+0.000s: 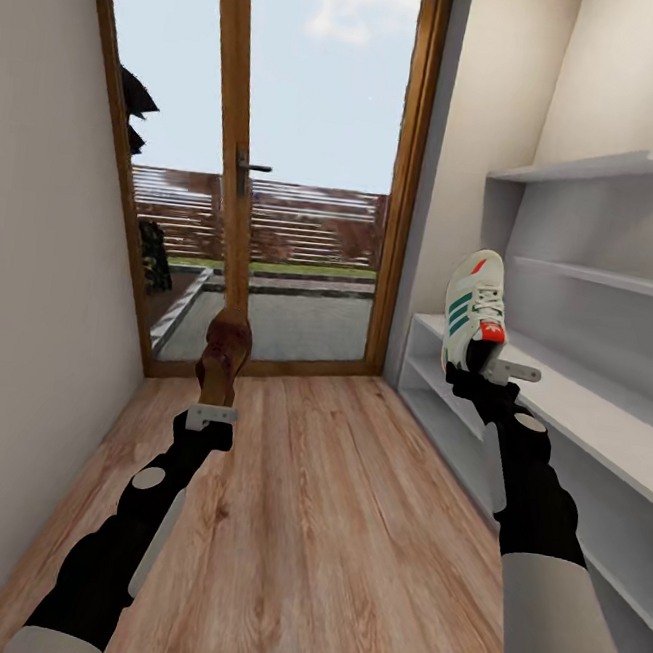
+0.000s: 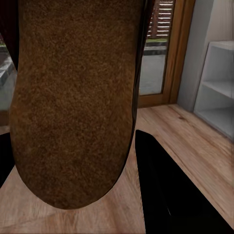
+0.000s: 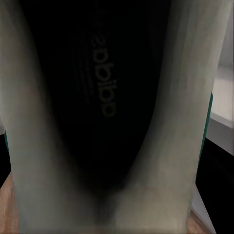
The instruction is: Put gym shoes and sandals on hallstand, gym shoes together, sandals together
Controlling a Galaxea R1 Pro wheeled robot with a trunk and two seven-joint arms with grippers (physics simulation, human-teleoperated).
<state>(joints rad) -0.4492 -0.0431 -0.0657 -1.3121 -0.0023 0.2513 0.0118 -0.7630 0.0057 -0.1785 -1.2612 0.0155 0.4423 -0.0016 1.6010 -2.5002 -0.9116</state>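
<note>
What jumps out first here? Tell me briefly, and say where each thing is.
Two raised shoes stand out: the right gripper holds a white sneaker toe-up beside the white shoe rack, and the left gripper holds a brown sandal upright over the wood floor. Behind them, a glass door opens onto a fenced yard.

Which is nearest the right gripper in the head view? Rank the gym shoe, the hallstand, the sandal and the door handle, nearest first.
1. The gym shoe: held in the right gripper, toe up.
2. The hallstand: just beside and below that gripper, along the right wall.
3. The sandal: across the corridor, in the left gripper.
4. The door handle: farthest, on the glass door at the corridor's end.
</note>
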